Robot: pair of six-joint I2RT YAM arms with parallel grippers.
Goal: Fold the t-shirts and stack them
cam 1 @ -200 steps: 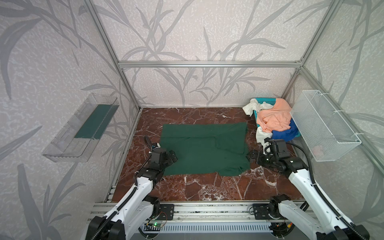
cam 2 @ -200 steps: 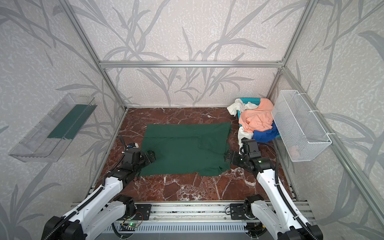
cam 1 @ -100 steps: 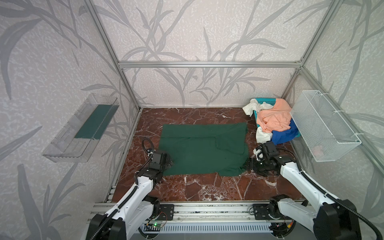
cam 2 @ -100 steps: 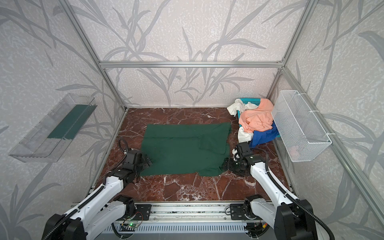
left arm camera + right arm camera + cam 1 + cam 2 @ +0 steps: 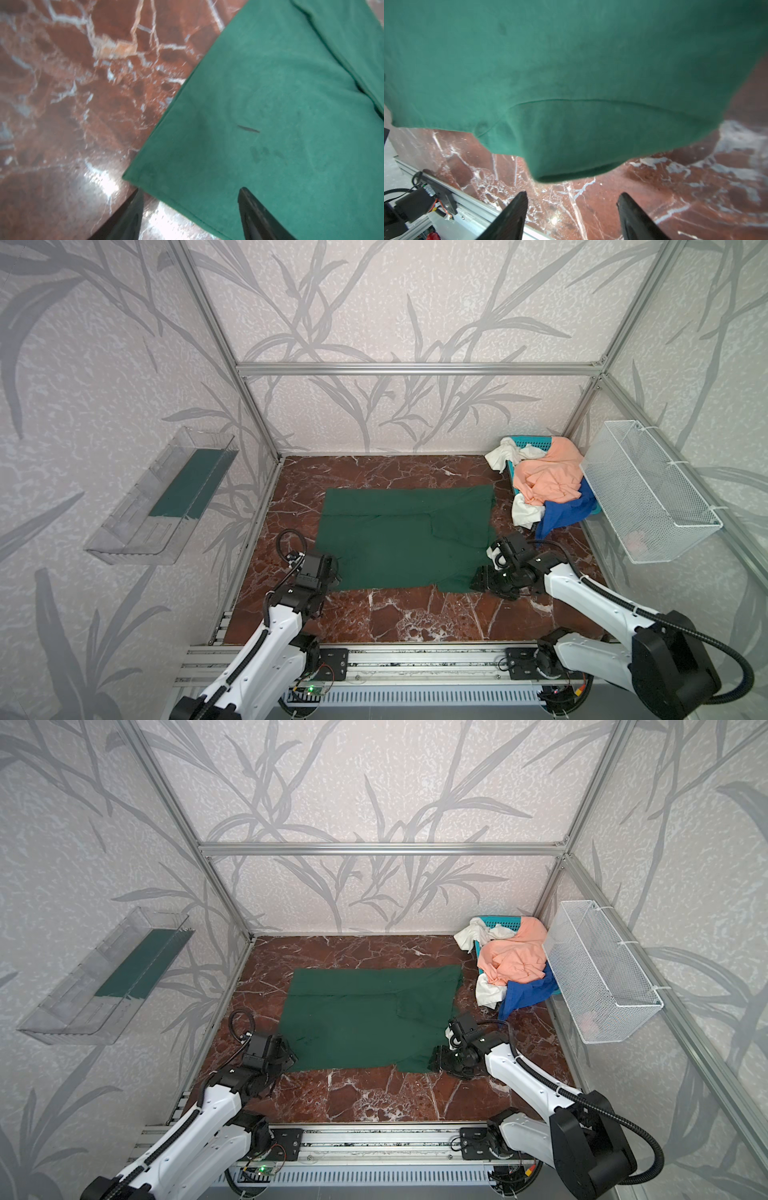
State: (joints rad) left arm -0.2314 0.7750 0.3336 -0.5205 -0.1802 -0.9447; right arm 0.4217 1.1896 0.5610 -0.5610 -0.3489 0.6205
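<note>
Left gripper (image 5: 190, 192): released, jaws apart, holding nothing. One finger (image 5: 251, 209) is over the cloth and the other over the bare marble table (image 5: 62, 104), with the shirt's near left corner just ahead between them.
Right gripper (image 5: 572, 195): released, jaws apart over the marble, nothing between them. The sleeve hem at the shirt's near right corner lies just ahead of the tips.
Change: a second ago both grippers stood farther up the shirt's side edges. Each has since drawn back to a near corner, and the right arm has swung in low across the table. The shirt has not shifted.
Green t-shirt (image 5: 399, 543): spread flat in the middle of the table, with a fold line running across it and a flap turned over on its right half.
Teal basket (image 5: 530, 443): in the far right corner, heaped with the peach t-shirt (image 5: 548, 477) on top. White t-shirt (image 5: 505, 454) cloth spills over its left side, and the blue t-shirt (image 5: 561, 514) hangs out onto the table.
Wire basket (image 5: 648, 497): fixed on the right wall. There is a faint pinkish patch at its near end, but what it is cannot be told.
Clear tray (image 5: 137, 526): fixed on the left wall, with a dark green sheet on its floor.
</note>
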